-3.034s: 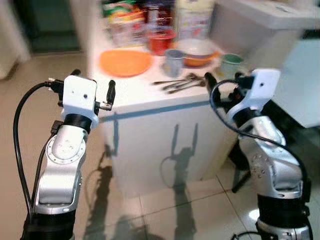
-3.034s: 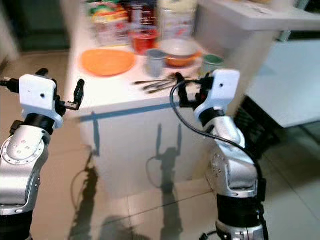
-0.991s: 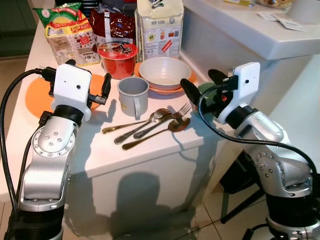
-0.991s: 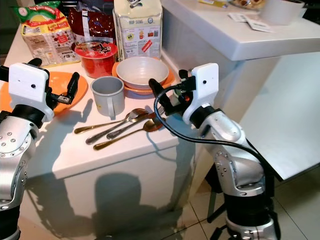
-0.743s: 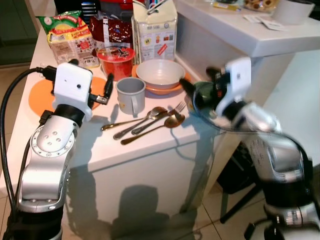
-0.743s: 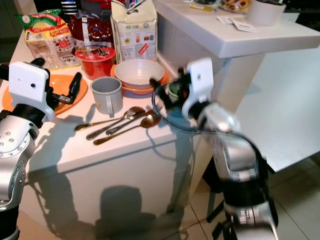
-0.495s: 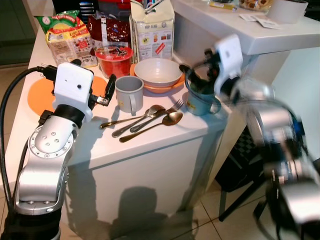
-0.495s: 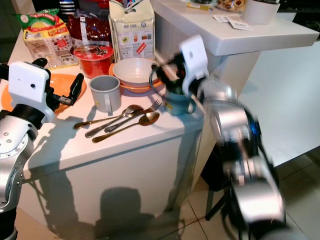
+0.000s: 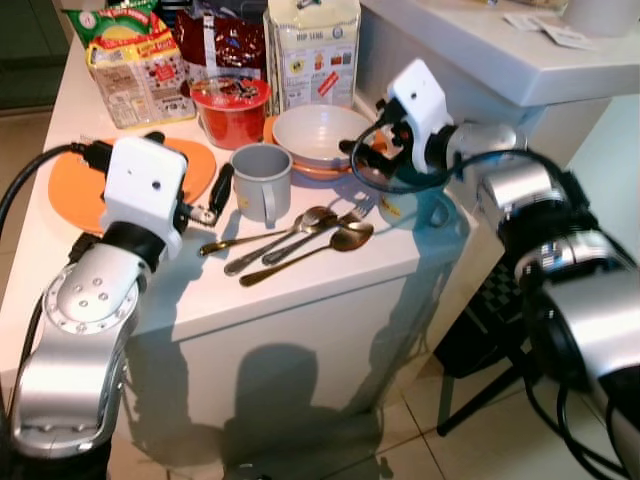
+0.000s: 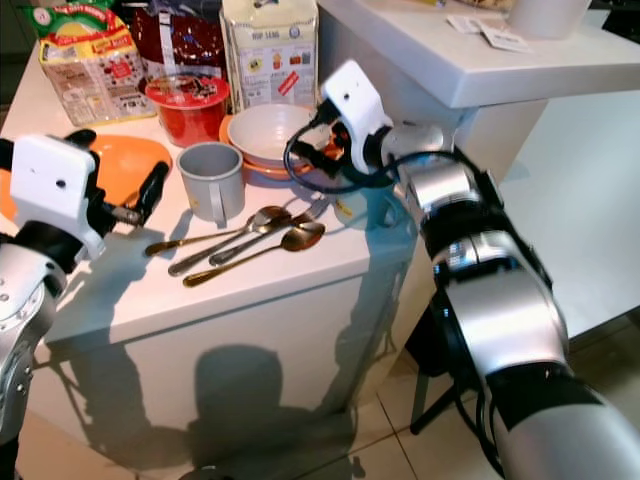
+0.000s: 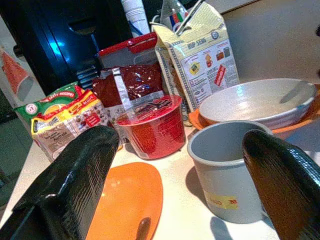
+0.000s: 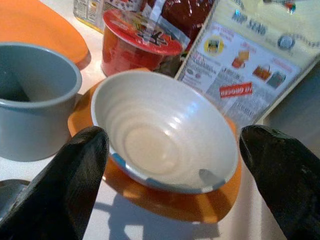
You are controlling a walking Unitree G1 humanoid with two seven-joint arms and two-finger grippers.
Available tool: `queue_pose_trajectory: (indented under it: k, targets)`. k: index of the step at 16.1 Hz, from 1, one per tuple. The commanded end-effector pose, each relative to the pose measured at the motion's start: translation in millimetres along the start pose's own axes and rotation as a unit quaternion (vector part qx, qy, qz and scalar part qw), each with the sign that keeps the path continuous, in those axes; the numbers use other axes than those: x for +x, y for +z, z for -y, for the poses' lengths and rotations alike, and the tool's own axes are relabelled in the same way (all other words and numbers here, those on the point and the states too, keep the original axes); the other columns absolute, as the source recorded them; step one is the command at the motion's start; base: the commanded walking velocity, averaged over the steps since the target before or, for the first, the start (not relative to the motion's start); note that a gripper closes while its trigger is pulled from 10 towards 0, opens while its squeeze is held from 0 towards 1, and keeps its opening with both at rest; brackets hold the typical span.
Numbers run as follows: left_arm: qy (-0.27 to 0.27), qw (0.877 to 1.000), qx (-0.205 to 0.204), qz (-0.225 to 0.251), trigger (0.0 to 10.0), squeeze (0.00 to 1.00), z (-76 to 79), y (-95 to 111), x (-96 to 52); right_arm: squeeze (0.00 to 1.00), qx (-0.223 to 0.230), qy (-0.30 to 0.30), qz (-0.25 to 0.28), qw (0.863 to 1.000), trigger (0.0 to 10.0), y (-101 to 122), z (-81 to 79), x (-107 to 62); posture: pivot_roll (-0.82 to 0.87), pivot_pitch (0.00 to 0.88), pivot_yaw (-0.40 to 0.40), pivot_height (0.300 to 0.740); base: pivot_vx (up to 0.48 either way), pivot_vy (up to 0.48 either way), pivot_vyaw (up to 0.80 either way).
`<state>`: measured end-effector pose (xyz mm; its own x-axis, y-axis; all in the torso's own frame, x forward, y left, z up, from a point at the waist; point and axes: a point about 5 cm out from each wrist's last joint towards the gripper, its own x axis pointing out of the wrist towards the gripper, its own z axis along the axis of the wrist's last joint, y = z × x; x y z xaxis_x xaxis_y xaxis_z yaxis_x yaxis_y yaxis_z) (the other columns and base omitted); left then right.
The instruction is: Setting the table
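White bowl (image 12: 162, 131): sits on a small orange plate (image 12: 210, 205) at the back of the white counter (image 9: 300, 290), right in front of the right gripper (image 10: 312, 152) and framed between its two black fingers in the right wrist view. Pretty clearly the thing that arm is going for.

Step in hand: looks like the reach-in for the bowl. Nothing is lifted yet, everything for the table setting is parked on the counter.

Right gripper: fingers spread wide, but narrower than the bowl, and empty. It hangs just short of the bowl's near rim and isn't touching it as far as the pictures show.

Next move, best guess: it'd need to come forward and down so one finger goes inside the rim and one outside, then pinch. That's a smooth glazed rim, so a shallow bite could slip. Also the bowl may drag the orange plate along if it's lifted crooked.

Left gripper (image 9: 222, 190): also wide apart and holding nothing, hovering over the counter with the grey mug (image 11: 225, 175) off to the right, partly behind its right finger, and a big orange plate (image 11: 127, 205) under its outer finger.

Between the two grippers: spoons and a fork (image 9: 300, 235) lying loose on the counter, closer to the robot than the mug.

Beyond both grippers: red tub (image 9: 232, 108), snack bags (image 9: 140, 60) and a tall carton (image 9: 310, 45) along the back edge.

Just below the right gripper: a teal mug (image 9: 432, 208), mostly hidden by the arm.
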<state>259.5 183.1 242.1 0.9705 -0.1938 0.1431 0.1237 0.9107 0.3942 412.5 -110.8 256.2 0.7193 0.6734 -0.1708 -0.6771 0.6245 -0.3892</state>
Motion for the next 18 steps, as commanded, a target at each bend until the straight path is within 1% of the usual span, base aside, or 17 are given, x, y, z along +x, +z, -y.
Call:
queue_pose_trajectory:
  k: [1,2,4,5,6,8,10,13,14,16,18]
  targets:
    - [-0.017,1.000,-0.007,0.006,10.0,0.00,1.6,6.5,-4.6,0.29,-0.013,0.010,-0.001,1.000,10.0,6.7,3.2,-0.4,0.15,0.016,-0.067,0.740,0.000,0.000,0.00]
    - [-0.027,0.999,-0.016,0.008,10.0,0.00,3.1,8.7,-5.5,0.00,-0.009,0.014,-0.001,1.000,10.0,8.2,4.0,-0.4,0.15,0.022,-0.068,0.740,0.000,0.000,0.00]
    - [-0.054,0.998,-0.028,0.010,10.0,0.00,8.3,14.6,-12.7,0.00,0.003,0.031,0.002,1.000,10.0,12.4,5.0,-0.6,0.17,0.051,-0.074,0.740,0.000,0.000,0.00]
    - [-0.065,0.997,-0.030,0.009,10.0,0.00,10.5,15.5,-14.2,0.00,0.001,0.040,-0.005,0.999,10.0,12.5,3.7,0.5,0.17,0.060,-0.078,0.740,0.000,0.000,0.00]
    - [-0.070,0.997,-0.029,0.007,10.0,0.00,12.0,16.5,-16.5,0.00,-0.007,0.041,-0.018,0.999,10.0,10.9,2.0,2.1,0.18,0.068,-0.080,0.740,0.000,0.000,0.00]
    - [-0.071,0.997,-0.029,0.003,10.0,0.00,12.5,17.7,-20.4,0.00,-0.010,0.029,-0.027,0.999,10.0,8.6,-1.0,5.8,0.19,0.075,-0.084,0.740,0.000,0.000,0.00]
    - [-0.072,0.997,-0.027,-0.003,10.0,0.00,11.9,19.1,-23.7,0.00,-0.022,0.012,-0.038,0.999,10.0,4.0,-6.4,10.9,0.21,0.083,-0.089,0.740,0.000,0.000,0.00]
    - [-0.070,0.997,-0.020,-0.007,10.0,0.00,10.3,21.6,-27.7,0.00,-0.030,0.006,-0.037,0.999,10.0,0.6,-14.2,16.5,0.24,0.090,-0.102,0.740,0.000,0.000,0.00]
    - [-0.066,0.998,-0.014,-0.010,10.0,0.00,7.8,23.4,-29.9,0.00,-0.039,0.003,-0.036,0.999,10.0,-0.2,-17.6,19.0,0.25,0.098,-0.107,0.740,0.000,0.000,0.00]
    - [-0.062,0.998,-0.008,-0.016,10.0,0.00,4.4,26.4,-35.5,0.00,-0.054,0.000,-0.036,0.998,10.0,-1.0,-21.0,21.4,0.28,0.114,-0.111,0.740,0.000,0.000,0.00]
    - [-0.072,0.997,-0.002,-0.022,10.0,0.00,3.4,29.6,-41.6,0.00,-0.075,-0.020,-0.046,0.996,10.0,-0.6,-19.3,21.9,0.30,0.135,-0.106,0.740,0.000,0.000,0.00]
